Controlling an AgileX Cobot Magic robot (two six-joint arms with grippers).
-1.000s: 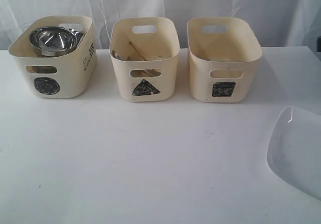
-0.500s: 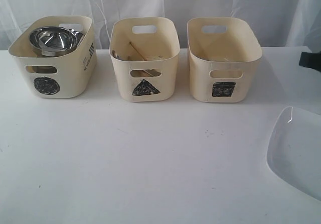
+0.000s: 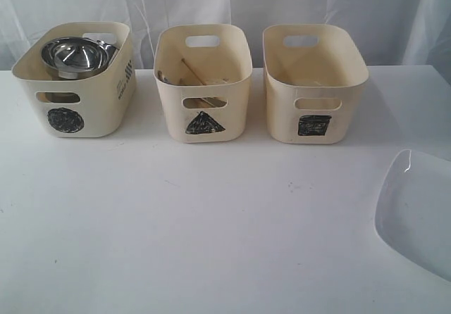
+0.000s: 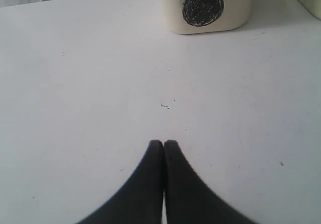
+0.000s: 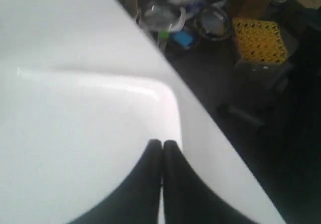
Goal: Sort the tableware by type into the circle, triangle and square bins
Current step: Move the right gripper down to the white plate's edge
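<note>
Three cream bins stand in a row at the back of the white table. The circle bin [image 3: 74, 82] holds a steel bowl [image 3: 74, 55] and other steel pieces behind it. Chopsticks [image 3: 192, 73] lean inside the triangle bin [image 3: 203, 85]. The inside of the square bin [image 3: 313, 85] shows nothing. A white rounded-square plate [image 3: 416, 212] lies at the table's right edge. My left gripper [image 4: 163, 142] is shut and empty over bare table, short of the circle bin [image 4: 203, 8]. My right gripper [image 5: 162, 142] is shut and empty above the plate [image 5: 75, 133], near its corner. Neither gripper appears in the exterior view.
A white curtain hangs behind the bins. Past the table edge [image 5: 200, 118] in the right wrist view, the dark floor holds a yellow rack [image 5: 258, 40], steel bowls [image 5: 213, 23] and other clutter.
A dark part of the right arm that showed at the right edge of the exterior view half a second ago has gone out of sight. Bins and plate have not moved.
</note>
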